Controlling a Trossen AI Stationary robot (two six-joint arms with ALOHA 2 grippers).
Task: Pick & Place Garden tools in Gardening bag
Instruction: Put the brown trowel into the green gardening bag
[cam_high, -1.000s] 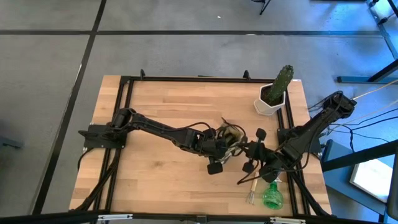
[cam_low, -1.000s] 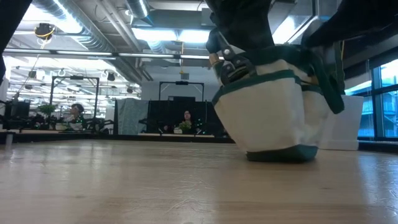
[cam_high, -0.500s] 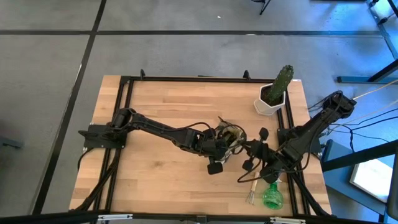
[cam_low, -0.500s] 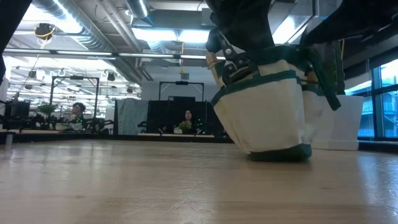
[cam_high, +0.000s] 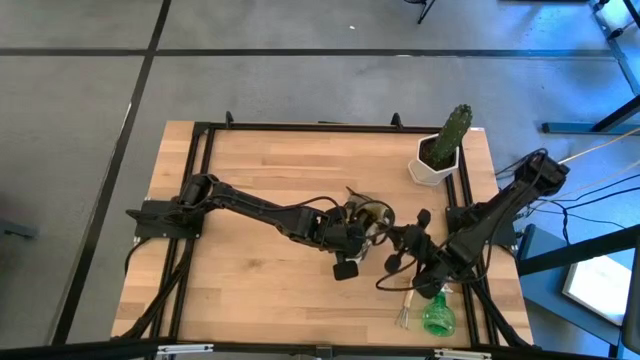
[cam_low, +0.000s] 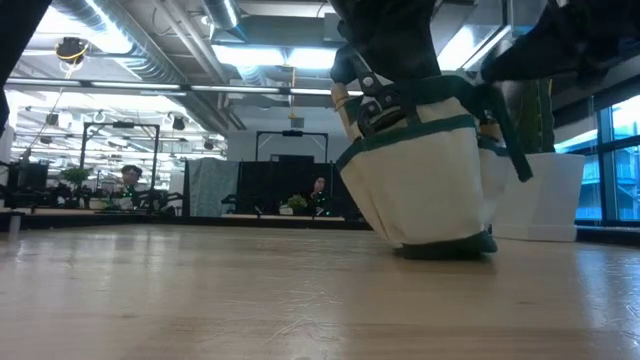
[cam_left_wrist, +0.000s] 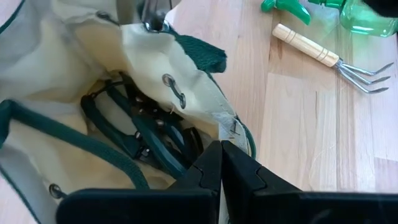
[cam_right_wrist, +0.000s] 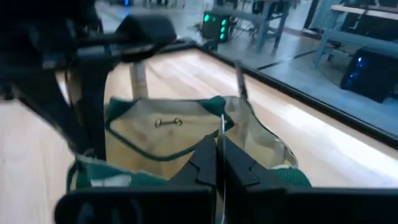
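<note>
The gardening bag (cam_high: 368, 213) stands at the table's middle, open at the top and leaning, with its base (cam_low: 445, 245) on the wood. Green-handled shears (cam_left_wrist: 146, 134) lie inside it. My left gripper (cam_high: 362, 233) is shut at the bag's near rim. My right gripper (cam_high: 398, 242) is shut at the rim on the side toward the table's right. A wooden-handled hand fork (cam_high: 404, 308) and a green spray bottle (cam_high: 437, 313) lie on the table near its front right. My left gripper pinches the bag's beige rim (cam_left_wrist: 231, 132) between its two fingers, slanting down from the table's left. The bag hangs open beyond the fingers, with its base on the table. My right gripper pinches a thin edge of the bag's fabric (cam_right_wrist: 222, 134) just below the green rim, coming nearly level from the table's right. Whether that edge is one layer or several, I cannot tell.
A cactus in a white pot (cam_high: 440, 152) stands at the far right, close behind my right arm. The fork (cam_left_wrist: 329, 59) and the bottle (cam_left_wrist: 348, 9) lie just right of the bag. Bare wood stretches along the table's left and near sides.
My right gripper has rolled about its own line, still shut. The bag has shifted slightly toward the left in the low view, and the green strap at its side has swung with it.
</note>
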